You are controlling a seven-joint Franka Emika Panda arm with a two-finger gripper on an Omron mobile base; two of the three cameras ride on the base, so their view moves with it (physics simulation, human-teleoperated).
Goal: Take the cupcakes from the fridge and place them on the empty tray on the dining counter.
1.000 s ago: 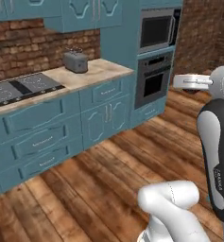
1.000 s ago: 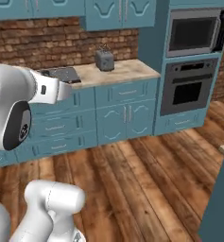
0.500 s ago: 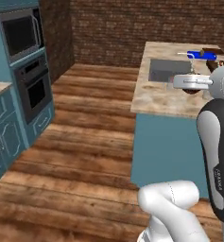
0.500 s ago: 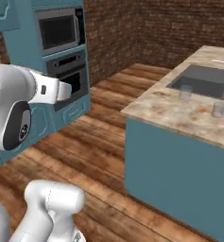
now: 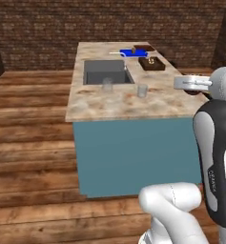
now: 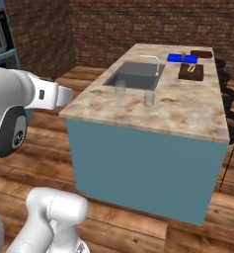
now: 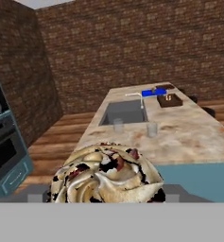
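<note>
A cupcake [image 7: 106, 175] with swirled cream and dark brown frosting sits low in the hand view, and my gripper [image 7: 107, 197] is shut on it, a grey finger showing on each side. My hand [image 5: 193, 83] hangs by the near right corner of the dining counter [image 5: 119, 102], a beige marbled island on a teal base. The flat reddish-brown tray [image 6: 201, 54] [image 5: 142, 47] [image 7: 164, 87] lies at the counter's far end, with nothing visible on it. The fridge is out of view.
A bright blue board [image 6: 181, 58] and a dark-wood box tray [image 6: 191, 72] lie just before the tray. A sink [image 5: 107, 72] with a tap is set into the counter, with two glasses [image 5: 107, 85] [image 5: 142, 90] beside it. Black stools [image 6: 232, 118] line the right side. A wall oven [image 7: 4, 151] stands left.
The whole picture has swung from the teal cabinets and wall ovens round to the island: the camera moved with the base. The gripper keeps its hold on the cupcake.
</note>
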